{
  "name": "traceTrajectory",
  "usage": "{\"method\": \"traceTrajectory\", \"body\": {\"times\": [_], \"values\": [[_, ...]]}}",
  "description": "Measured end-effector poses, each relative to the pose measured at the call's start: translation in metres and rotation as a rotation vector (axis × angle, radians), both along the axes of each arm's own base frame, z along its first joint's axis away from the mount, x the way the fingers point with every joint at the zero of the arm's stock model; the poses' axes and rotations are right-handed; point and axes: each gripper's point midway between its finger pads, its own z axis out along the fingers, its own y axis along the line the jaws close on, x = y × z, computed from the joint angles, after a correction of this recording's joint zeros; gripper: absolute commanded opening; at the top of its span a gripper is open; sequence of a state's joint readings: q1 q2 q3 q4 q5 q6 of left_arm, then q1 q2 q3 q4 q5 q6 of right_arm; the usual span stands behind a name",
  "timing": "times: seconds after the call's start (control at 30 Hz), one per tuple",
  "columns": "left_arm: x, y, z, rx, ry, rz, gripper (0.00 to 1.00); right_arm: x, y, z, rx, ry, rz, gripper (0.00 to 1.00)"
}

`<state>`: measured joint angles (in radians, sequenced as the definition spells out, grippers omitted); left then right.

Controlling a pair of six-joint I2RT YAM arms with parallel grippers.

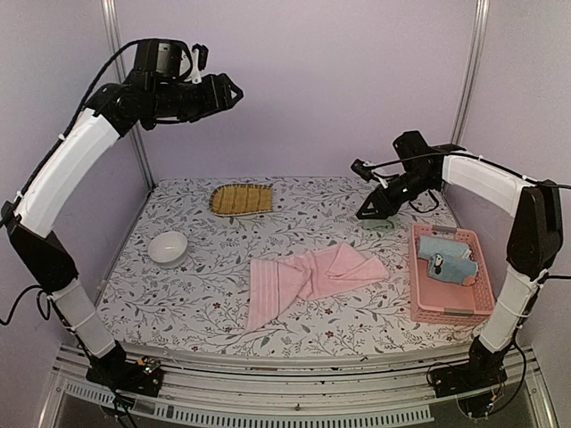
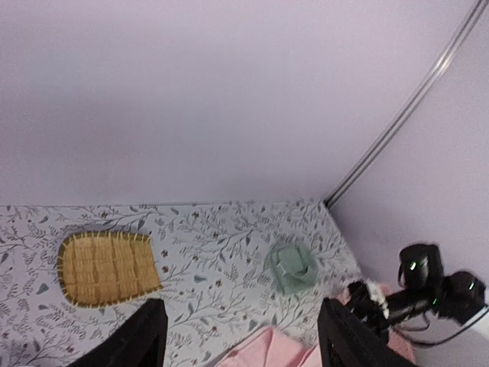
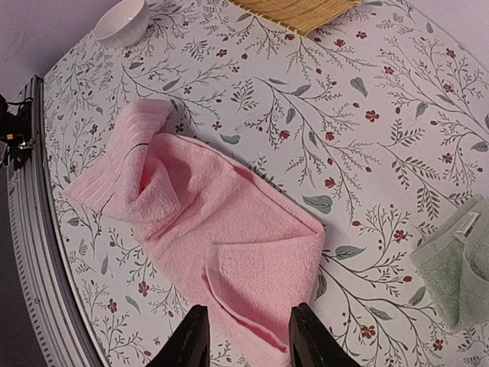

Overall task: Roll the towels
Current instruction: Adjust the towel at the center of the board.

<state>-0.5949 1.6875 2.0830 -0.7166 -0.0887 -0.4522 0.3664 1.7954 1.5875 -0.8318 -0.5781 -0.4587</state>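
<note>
On table (image 1: 201, 299), pink towel (image 1: 303, 276) slants near-left to far-right; left gripper (image 2: 241, 332), right gripper (image 3: 248, 336) parted.

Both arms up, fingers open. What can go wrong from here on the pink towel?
1. The pink towel lies bunched and folded over itself, not flat; rolling it as is would likely give a loose, crooked roll.
2. The green towel lies just apart from it; the right fingers could snag it when descending.
</note>
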Motion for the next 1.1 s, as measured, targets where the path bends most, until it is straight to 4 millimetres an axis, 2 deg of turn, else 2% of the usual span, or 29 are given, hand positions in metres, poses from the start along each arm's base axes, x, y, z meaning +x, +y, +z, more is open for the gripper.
{"method": "traceTrajectory", "body": {"times": [0.17,0.3,0.5,0.83,0.9,0.97,1.03,1.07,1.1], "values": [[-0.007,0.007,0.051,-0.192,-0.027,0.031,0.74,-0.007,-0.006,-0.022,-0.044,0.043,-0.005,0.39],[-0.014,0.003,0.075,-0.273,-0.063,-0.011,0.76,-0.004,-0.008,-0.036,-0.073,0.063,-0.007,0.39],[-0.017,-0.003,0.086,-0.303,-0.086,-0.047,0.77,-0.002,-0.005,-0.054,-0.090,0.102,-0.002,0.39],[-0.014,-0.007,0.093,-0.311,-0.131,-0.071,0.77,-0.005,0.007,-0.059,-0.095,0.105,0.028,0.40],[-0.009,-0.011,0.087,-0.295,-0.145,-0.077,0.64,-0.006,0.008,-0.061,-0.105,0.101,0.038,0.39],[0.001,-0.011,0.067,-0.240,-0.164,-0.066,0.54,-0.006,0.009,-0.067,-0.128,0.094,0.046,0.39],[0.010,-0.007,0.031,-0.159,-0.158,-0.050,0.33,-0.007,0.010,-0.071,-0.154,0.081,0.062,0.39],[0.014,-0.004,0.004,-0.105,-0.158,-0.045,0.27,-0.008,0.011,-0.073,-0.172,0.067,0.074,0.39],[0.016,0.000,-0.028,-0.044,-0.143,-0.048,0.27,-0.009,0.013,-0.075,-0.191,0.055,0.086,0.39]]}}
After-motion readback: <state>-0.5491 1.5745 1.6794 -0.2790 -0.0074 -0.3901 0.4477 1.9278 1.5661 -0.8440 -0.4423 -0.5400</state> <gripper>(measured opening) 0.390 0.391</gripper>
